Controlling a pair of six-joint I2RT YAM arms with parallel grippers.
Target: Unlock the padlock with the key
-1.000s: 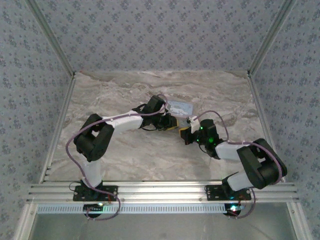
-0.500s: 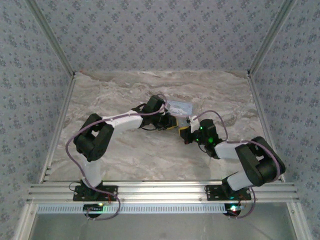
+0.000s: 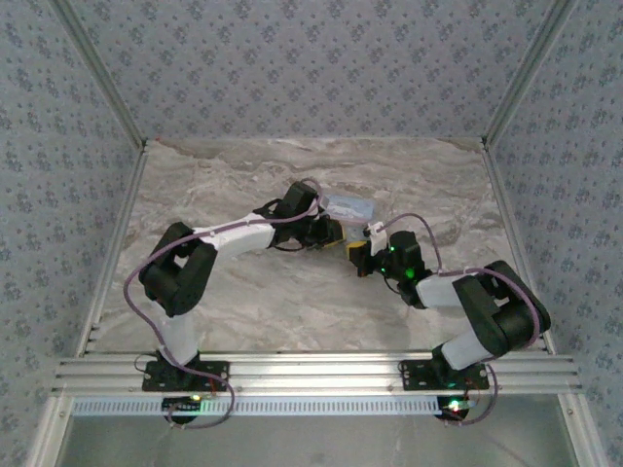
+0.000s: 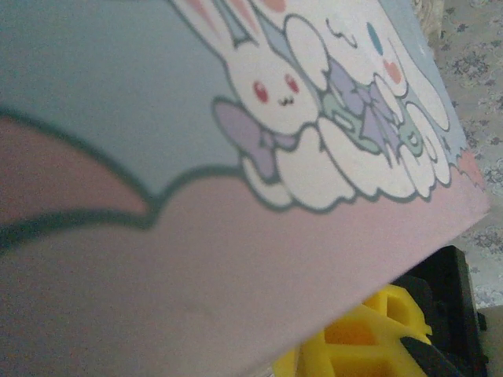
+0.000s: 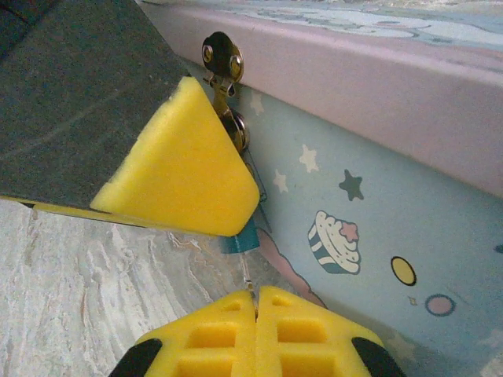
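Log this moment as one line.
right gripper shut on key | key below padlock | left gripper at tin hasp, grip unclear

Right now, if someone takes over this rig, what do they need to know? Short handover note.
Left gripper: at the front of the tin, its pad hiding most of the padlock; open or shut unclear.
Right gripper: shut on a thin metal piece, apparently the key, tip up at the padlock's underside.
The padlock hangs below the tin's hasp.
Done: key gripped and at the lock.
To do: confirm it is seated, turn it, open the lock.
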